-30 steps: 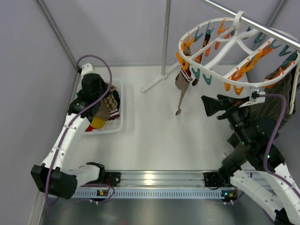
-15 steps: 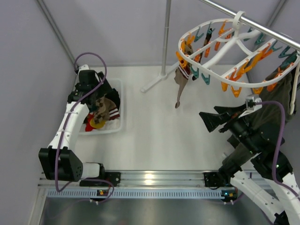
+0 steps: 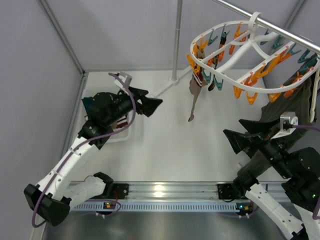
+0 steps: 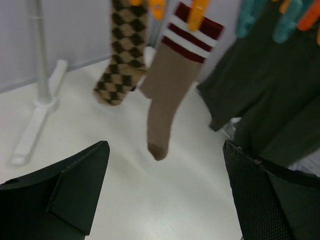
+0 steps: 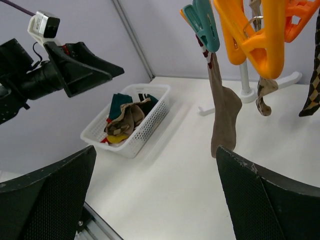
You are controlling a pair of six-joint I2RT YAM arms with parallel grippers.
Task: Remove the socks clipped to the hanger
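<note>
The white oval hanger [image 3: 248, 44] with orange and teal clips hangs from the rail at the upper right. A brown sock with a red-and-white striped cuff [image 3: 194, 95] [image 4: 170, 85] [image 5: 224, 115] dangles from its left side. An argyle sock [image 4: 122, 55] [image 5: 312, 85] is clipped beside it. My left gripper [image 3: 154, 104] [image 4: 166, 145] is open and empty, pointing at these socks from the left, well short of them. My right gripper [image 3: 232, 131] [image 5: 155, 150] is open and empty, below the hanger and right of the brown sock.
A white basket [image 3: 131, 135] [image 5: 150, 125] at the left holds several loose socks [image 5: 125, 117]. A dark green garment [image 3: 290, 110] [image 4: 265, 100] hangs at the right. The stand pole [image 3: 176, 40] and its foot [image 4: 35, 125] rise behind the socks. The metal rail [image 3: 280, 27] carries the hanger.
My left gripper opened over the basket, left a sock there, then rose and swung right toward the hanger. My right gripper drew back and slightly to the right.
</note>
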